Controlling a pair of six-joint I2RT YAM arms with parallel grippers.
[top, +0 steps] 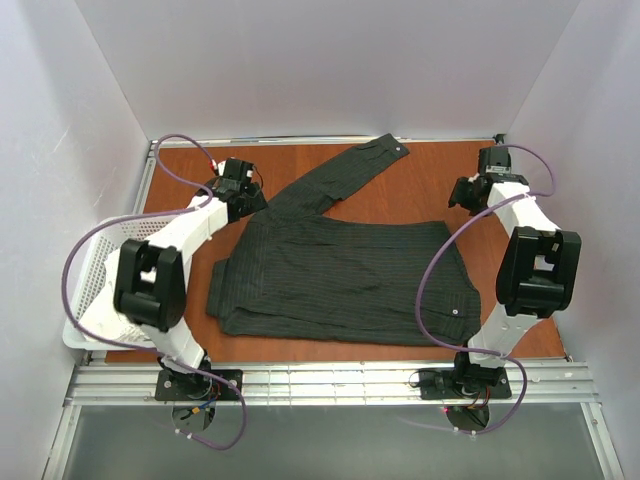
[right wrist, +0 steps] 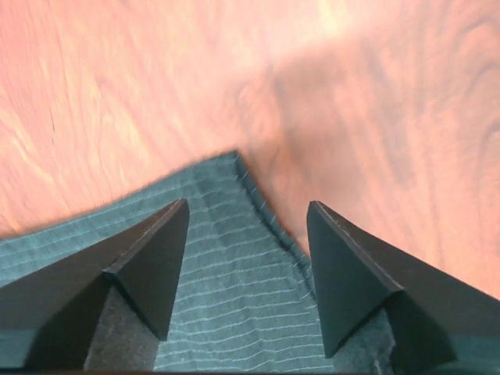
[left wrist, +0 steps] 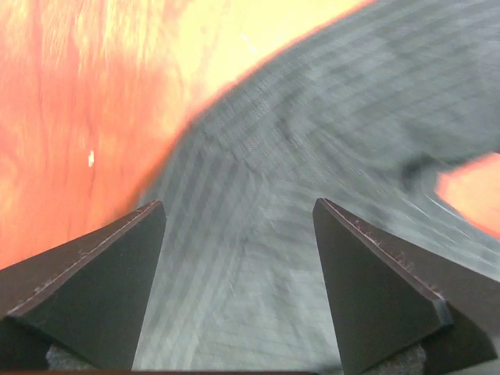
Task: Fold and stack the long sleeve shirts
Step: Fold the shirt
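Lying flat across the middle of the table, the dark pinstriped shirt has one sleeve angled out toward the table's far edge. Left gripper hangs over the fabric at the table's far-left part, jaws spread, nothing pinched. Right gripper hovers above a shirt corner toward the table's far-right side, fingers parted, gripping nothing.
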